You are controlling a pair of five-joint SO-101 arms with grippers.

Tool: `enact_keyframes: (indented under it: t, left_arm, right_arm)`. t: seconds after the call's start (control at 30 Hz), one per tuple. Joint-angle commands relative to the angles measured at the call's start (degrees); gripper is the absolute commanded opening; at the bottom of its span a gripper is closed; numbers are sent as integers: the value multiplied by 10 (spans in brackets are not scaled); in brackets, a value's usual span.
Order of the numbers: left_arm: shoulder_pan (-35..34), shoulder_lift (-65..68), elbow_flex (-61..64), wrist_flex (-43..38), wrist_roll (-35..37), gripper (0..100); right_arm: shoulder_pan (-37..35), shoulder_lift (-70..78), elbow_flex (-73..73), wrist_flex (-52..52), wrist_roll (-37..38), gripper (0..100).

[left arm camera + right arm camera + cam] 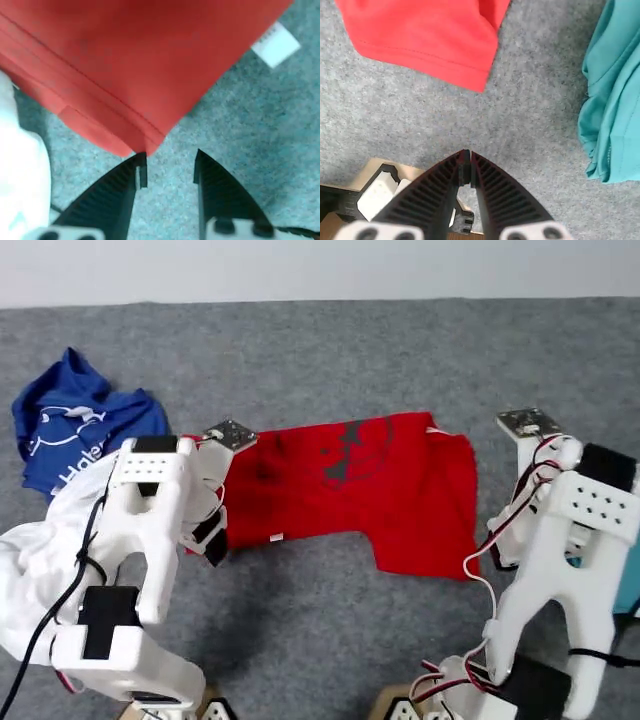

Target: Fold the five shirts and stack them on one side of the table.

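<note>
So the red shirt (380, 500) is lying mostly flat in the middle of the frame on the grey desk (350, 350), dark print facing up. Its lower edge isn't straight: it steps down toward the lower right, so that side hangs lower than the rest. A little white tag (275, 45) pokes out along an edge.

The left claw (170, 170) is partly open with nothing between its fingers. It sits at the left end of the red shirt, with one fingertip (141, 162) right beside the stitched hem. I can't tell whether it's actually touching the cloth. In the high view the left arm (150, 530) takes up the lower left of the frame.

The right claw (466, 161) is pinched fully closed and holds nothing. It's over bare desk between the red shirt's lower right corner and the teal shirt (615, 100). The right arm (560, 570) stands at the lower right of the frame.

The other shirts:
- The blue shirt (80, 430) is crumpled at the upper left, close to the red one's left end.
- The white shirt (30, 560) is bunched up at the lower left edge, partly under the left arm.
- The teal one peeks out at the right edge behind the right arm.
</note>
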State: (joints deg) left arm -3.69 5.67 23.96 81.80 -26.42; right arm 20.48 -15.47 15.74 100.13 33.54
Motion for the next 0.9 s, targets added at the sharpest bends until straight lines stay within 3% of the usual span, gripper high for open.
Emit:
enact_keyframes:
  t: [0.0, 0.1, 0.3, 0.57, 0.87]
  left_arm:
    - [-3, -29, 15, -42, -6, 167]
    - [-18, -29, 30, -65, -6, 147]
    - [-23, -33, 29, -46, -7, 1]
    - [-26, -36, -23, 27, -9, 3]
    - [-66, -30, -26, 39, -54, 3]
  right_arm:
    - [7, -24, -1, 5, 7, 9]
    - [7, -25, -1, 5, 7, 9]
    - [7, -25, -1, 6, 7, 9]
    - [5, -25, -1, 7, 5, 9]
    - [7, -29, -3, 22, 5, 9]
